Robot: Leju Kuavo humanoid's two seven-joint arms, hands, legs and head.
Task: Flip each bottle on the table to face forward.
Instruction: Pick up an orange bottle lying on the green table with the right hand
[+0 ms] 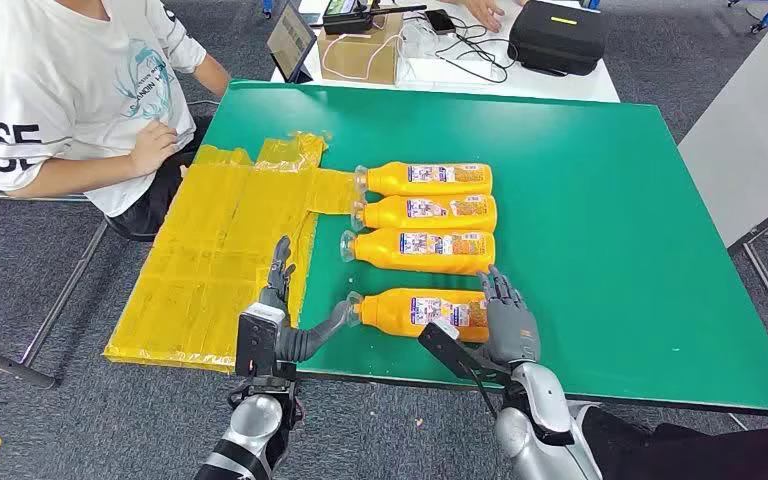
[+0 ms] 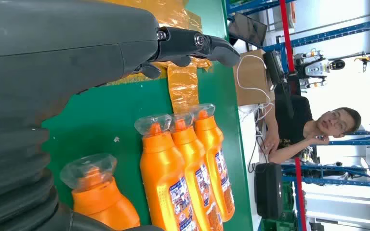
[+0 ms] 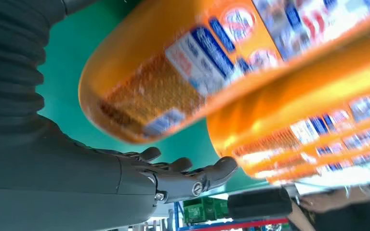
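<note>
- Head view: green-topped table (image 1: 600,200) on grey floor, with crinkled yellow plastic sheeting (image 1: 210,260) taped over its left part; seated beside it, a person in a white printed T-shirt (image 1: 70,90); beyond the far edge, a white side table (image 1: 520,75) bearing a brown cardboard box (image 1: 360,50) and a black zip case (image 1: 557,37).
- Four orange plastic bottles with printed labels lying on their sides in a column, caps toward the sheeting — far bottle (image 1: 425,179), second bottle (image 1: 425,211), third bottle (image 1: 420,247), then, set apart, the nearest bottle (image 1: 415,310).
- Left hand (image 1: 285,320) just beside the nearest bottle's cap, fingers apart, thumb reaching toward the cap, gripping nothing.
- Right hand (image 1: 508,320) at the nearest bottle's base end, fingers straight and spread; contact not clear.
- Left wrist view: left hand's dark fingers (image 2: 197,45) extended above green surface, holding nothing; nearest bottle's clear-wrapped cap (image 2: 89,171) close by, three others packed side by side.
- Right wrist view: right hand's fingers (image 3: 188,175) open, nothing grasped; blurred nearest bottle close alongside.
</note>
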